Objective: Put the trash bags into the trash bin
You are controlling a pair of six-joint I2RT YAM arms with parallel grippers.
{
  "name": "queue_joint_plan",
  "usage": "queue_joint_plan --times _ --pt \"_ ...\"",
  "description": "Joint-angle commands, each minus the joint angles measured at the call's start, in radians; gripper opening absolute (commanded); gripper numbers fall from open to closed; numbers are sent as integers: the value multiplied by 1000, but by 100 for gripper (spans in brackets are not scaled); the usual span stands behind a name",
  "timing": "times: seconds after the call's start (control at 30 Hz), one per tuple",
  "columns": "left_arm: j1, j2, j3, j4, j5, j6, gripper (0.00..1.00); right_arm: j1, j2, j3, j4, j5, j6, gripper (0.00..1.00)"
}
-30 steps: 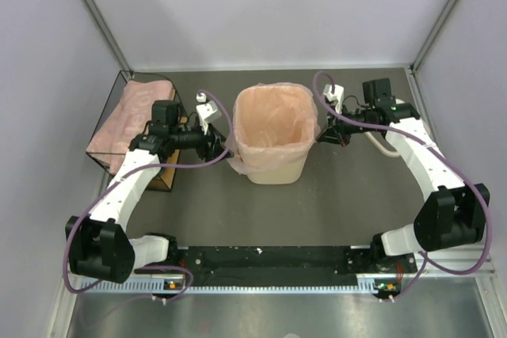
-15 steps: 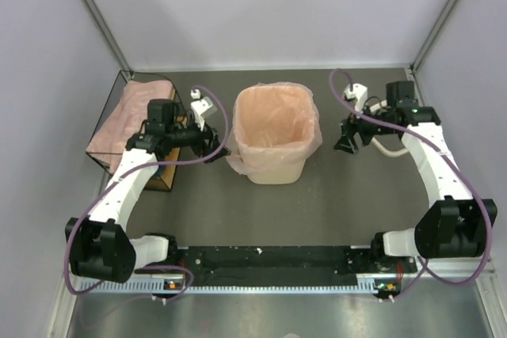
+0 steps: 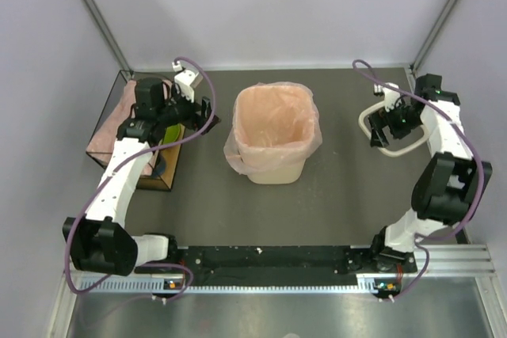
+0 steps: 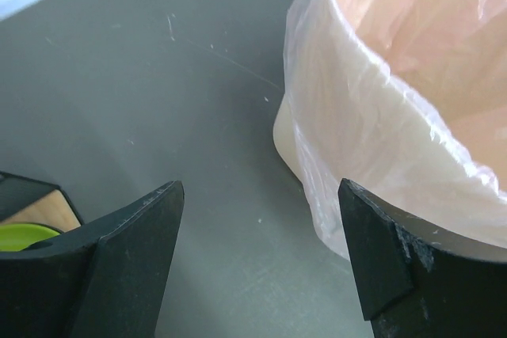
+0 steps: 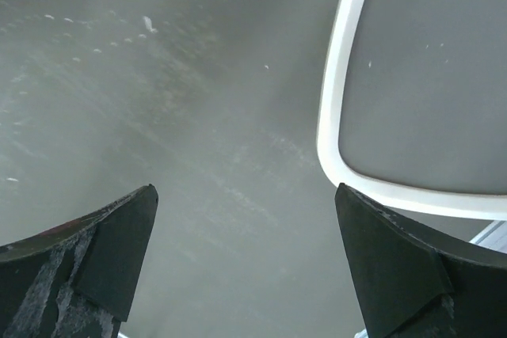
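At centre, the bin point(image 3: 277, 173) lined with a pink bag point(image 3: 273, 112); at 9 o'clock the left fingers point(image 4: 119, 251), at 3 o'clock the right fingers point(image 5: 396, 267), both spread, empty.

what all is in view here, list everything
bin: one, cream, middle of the table
bag: one, pale pink, lining the bin and folded over its rim
stack of bags: one, pale pink, in the box on the left
box: one, dark wire frame with brown sides, left of the bin
green item: one, in the box, too little shows to name it
ring: one, white, flat on the table at the right
table: one, dark grey
left arm, right arm: white and black
left tool: open, empty, beside the bin
right tool: open, empty, by the ring
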Motion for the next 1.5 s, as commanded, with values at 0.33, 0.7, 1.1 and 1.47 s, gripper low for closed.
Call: queue_joint_plan --times 0.33,0.7,1.1,1.47 --pt "3 20 51 7 44 5 81 33 280 55 232 197 -68 51" --pt "2 29 54 -14 62 34 81 77 378 12 306 199 -48 46" --pt "3 44 66 -8 70 47 81 74 355 -68 369 282 -94 0" --pt "3 47 49 33 135 45 81 96 28 214 -96 105 -221 0"
